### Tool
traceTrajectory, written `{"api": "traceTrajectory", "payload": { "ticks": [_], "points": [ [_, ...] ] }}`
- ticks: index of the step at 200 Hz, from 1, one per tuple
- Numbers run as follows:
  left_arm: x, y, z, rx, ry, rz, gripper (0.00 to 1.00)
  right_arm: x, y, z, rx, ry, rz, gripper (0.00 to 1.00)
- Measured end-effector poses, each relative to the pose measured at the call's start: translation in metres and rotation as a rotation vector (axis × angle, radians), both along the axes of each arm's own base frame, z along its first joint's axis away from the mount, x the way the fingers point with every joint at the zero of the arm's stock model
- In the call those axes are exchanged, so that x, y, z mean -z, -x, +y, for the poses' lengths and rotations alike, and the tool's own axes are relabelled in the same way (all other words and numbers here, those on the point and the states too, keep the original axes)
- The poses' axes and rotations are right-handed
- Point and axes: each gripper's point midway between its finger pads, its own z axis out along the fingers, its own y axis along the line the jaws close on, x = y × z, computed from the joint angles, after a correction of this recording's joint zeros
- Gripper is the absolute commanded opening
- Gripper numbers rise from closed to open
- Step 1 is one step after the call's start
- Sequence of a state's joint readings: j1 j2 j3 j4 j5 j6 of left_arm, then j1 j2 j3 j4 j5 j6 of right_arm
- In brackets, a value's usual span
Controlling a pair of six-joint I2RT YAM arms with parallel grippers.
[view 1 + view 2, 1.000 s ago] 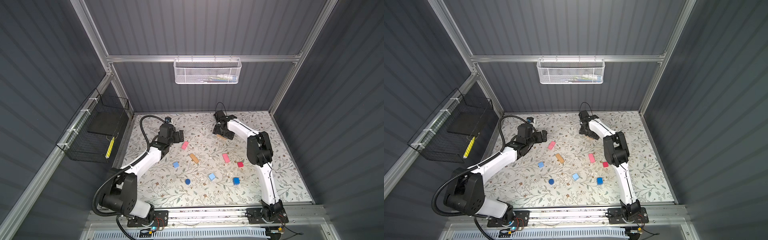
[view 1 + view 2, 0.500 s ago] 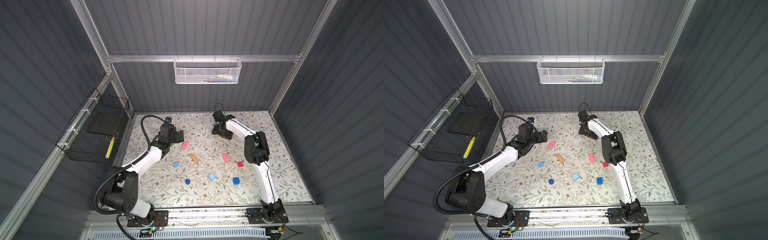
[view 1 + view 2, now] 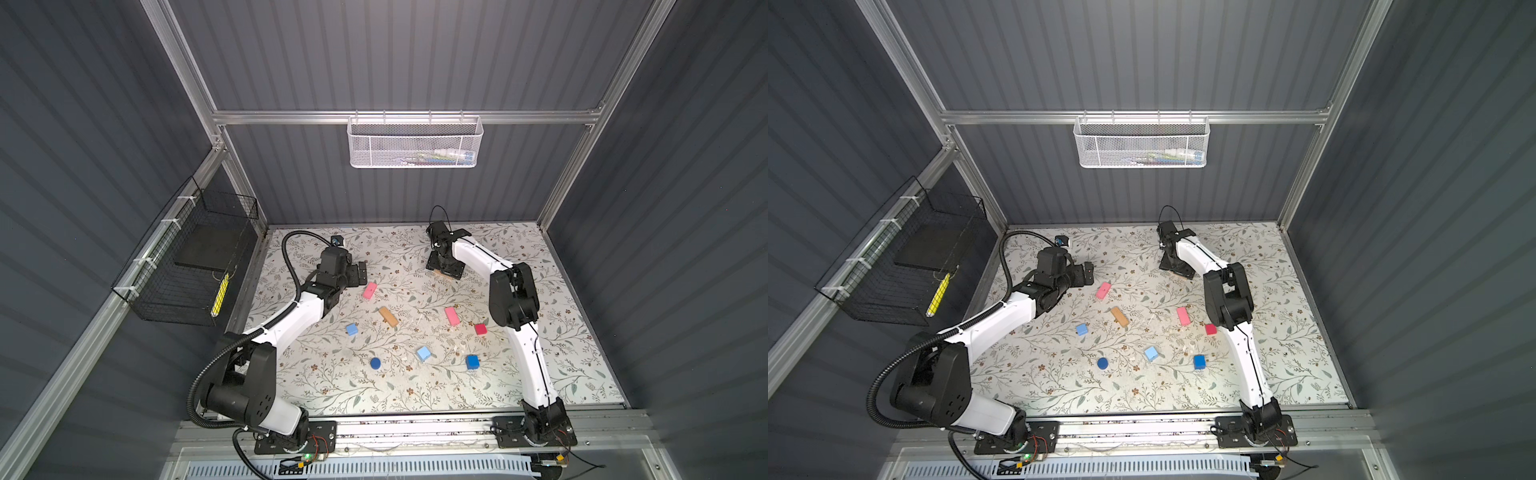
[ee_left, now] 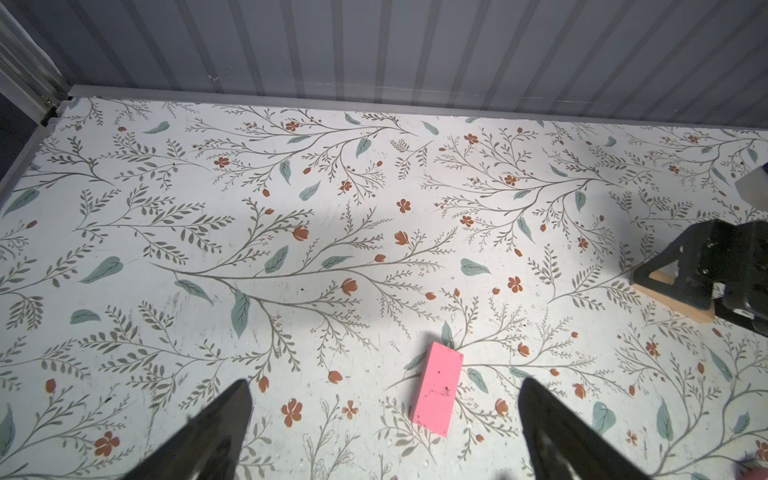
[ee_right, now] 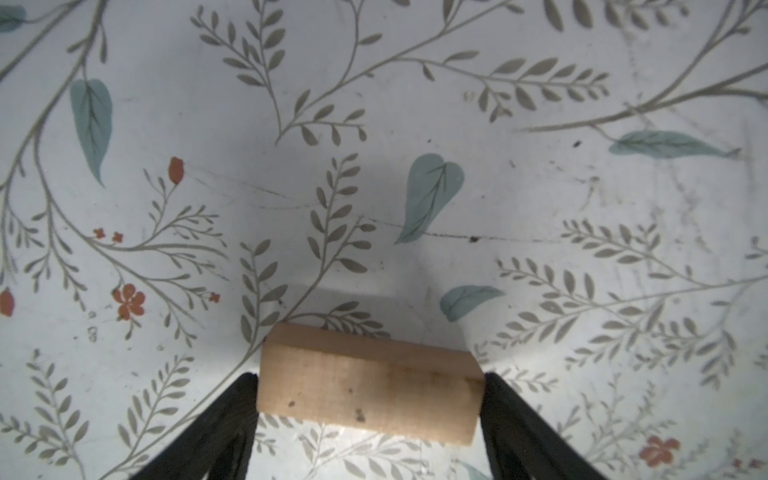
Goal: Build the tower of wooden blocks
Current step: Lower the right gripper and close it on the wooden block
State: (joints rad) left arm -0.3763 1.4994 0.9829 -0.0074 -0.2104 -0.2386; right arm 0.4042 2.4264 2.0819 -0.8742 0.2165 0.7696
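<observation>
My right gripper (image 3: 444, 270) is down on the mat at the back, its jaws touching both ends of a tan oblong (image 5: 370, 384) that lies flat. My left gripper (image 4: 384, 381) hovers open over the mat just short of a pink oblong (image 4: 436, 392), nothing between its fingers. The other wood blocks lie singly in both top views: a second tan oblong (image 3: 388, 316), a second pink oblong (image 3: 451, 316), a red cube (image 3: 480, 329), blue cubes (image 3: 351, 329) (image 3: 423, 353) (image 3: 472, 361) and a dark blue disc (image 3: 375, 363). No tower stands.
A white mesh basket (image 3: 415, 143) hangs on the back wall. A black wire basket (image 3: 195, 266) hangs on the left wall. Grey walls close the floral mat (image 3: 332, 386) on three sides.
The right gripper has lowered slightly and its jaws have come in against the ends of the tan oblong. The left arm has shifted only slightly.
</observation>
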Motion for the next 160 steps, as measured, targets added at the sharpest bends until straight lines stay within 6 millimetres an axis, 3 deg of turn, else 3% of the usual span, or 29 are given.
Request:
{"api": "traceTrajectory", "payload": {
  "ticks": [71,96,160],
  "points": [
    [-0.003,0.000,0.001,-0.003,0.001,-0.007,1.00,0.000,0.004,0.003,-0.040,-0.009,0.013,0.69],
    [-0.010,0.001,0.001,-0.003,0.007,-0.023,1.00,0.000,0.014,0.006,-0.072,-0.011,0.025,0.68],
    [-0.020,0.003,0.002,-0.003,0.016,-0.043,1.00,0.000,0.041,0.043,-0.217,-0.011,0.051,0.68]
  ]
}}
